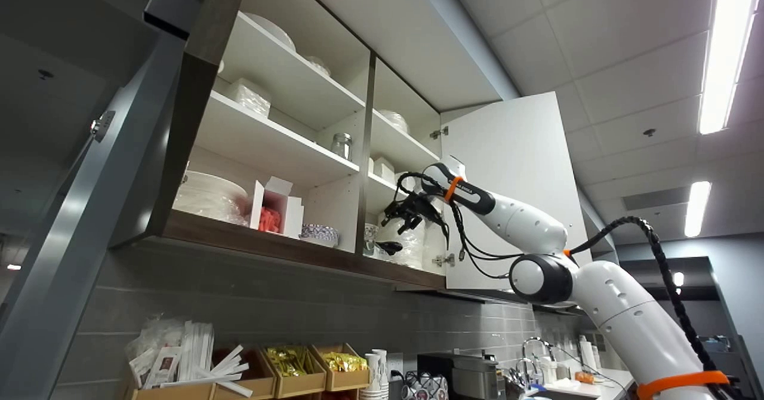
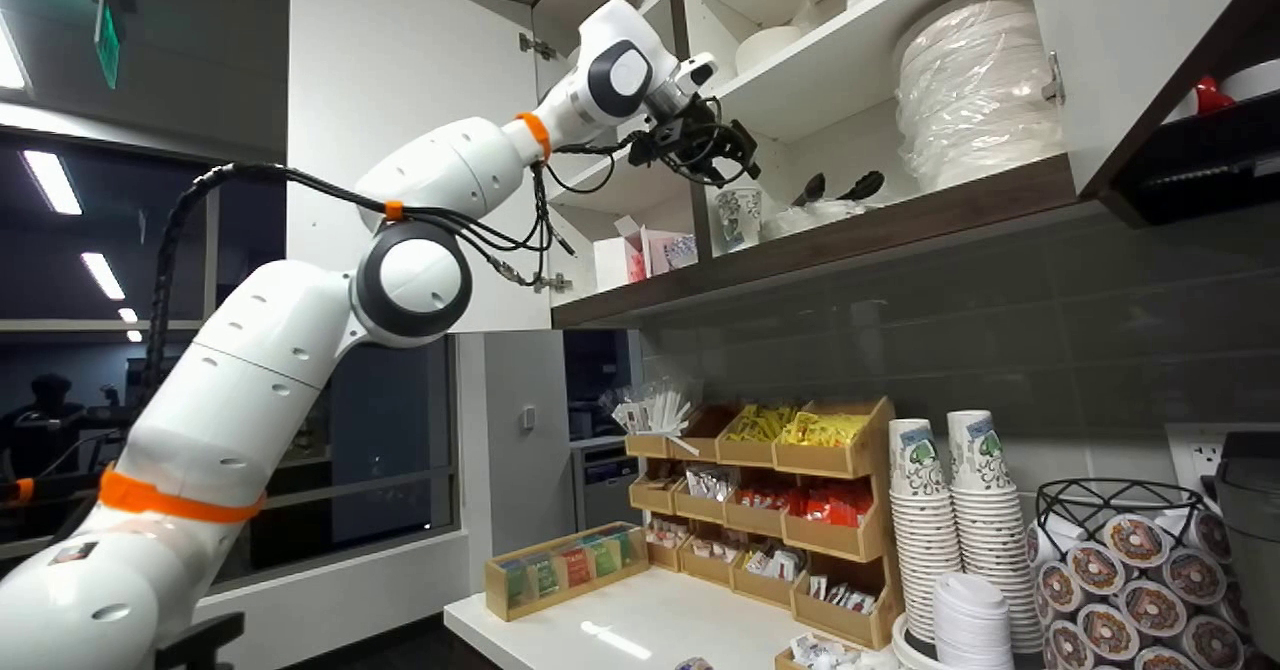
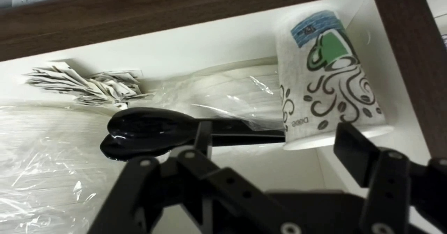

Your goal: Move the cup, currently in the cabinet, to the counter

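The cup [image 3: 326, 83] is a white paper cup with a green mug print and dark swirls. It stands upright on the cabinet's lowest shelf, beside the vertical divider, and also shows in both exterior views [image 2: 740, 215] [image 1: 370, 233]. The cabinet [image 2: 900, 212] is open, with a dark brown frame [image 3: 139, 15] and white inside. My gripper [image 3: 278, 141] is open and empty, its fingers wide apart near the cup's rim. One finger overlaps the rim in the wrist view; contact cannot be told. In an exterior view the gripper [image 2: 735, 155] is just above the cup. The counter [image 2: 560, 635] below has a white top.
Black utensils [image 3: 150, 131] and plastic-wrapped dishes [image 3: 45, 171] lie beside the cup. A wrapped plate stack [image 2: 975, 90] stands farther along the shelf. An open cabinet door [image 1: 513, 179] is near the arm. The counter holds packet racks [image 2: 835, 550], cup stacks [image 2: 920, 550] and a pod basket [image 2: 1120, 570].
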Controlling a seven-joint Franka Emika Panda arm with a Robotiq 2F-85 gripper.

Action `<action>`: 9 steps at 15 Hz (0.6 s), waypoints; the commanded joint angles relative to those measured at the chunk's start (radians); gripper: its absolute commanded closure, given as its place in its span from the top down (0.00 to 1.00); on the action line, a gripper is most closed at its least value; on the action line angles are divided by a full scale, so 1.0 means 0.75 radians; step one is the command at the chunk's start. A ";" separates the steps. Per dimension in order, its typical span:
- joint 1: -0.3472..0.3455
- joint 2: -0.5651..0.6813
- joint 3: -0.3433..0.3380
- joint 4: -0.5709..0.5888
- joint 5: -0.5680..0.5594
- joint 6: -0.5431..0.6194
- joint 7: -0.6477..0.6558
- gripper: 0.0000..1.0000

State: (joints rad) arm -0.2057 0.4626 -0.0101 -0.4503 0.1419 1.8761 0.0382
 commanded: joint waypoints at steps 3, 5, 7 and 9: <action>0.019 -0.017 -0.007 0.002 -0.024 0.026 0.017 1.00; 0.025 -0.008 -0.011 0.003 -0.035 0.056 0.012 1.00; 0.030 0.006 -0.013 0.002 -0.044 0.096 0.006 1.00; 0.035 0.024 -0.015 0.000 -0.056 0.152 -0.003 1.00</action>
State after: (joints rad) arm -0.1941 0.4611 -0.0102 -0.4506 0.1282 1.9379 0.0374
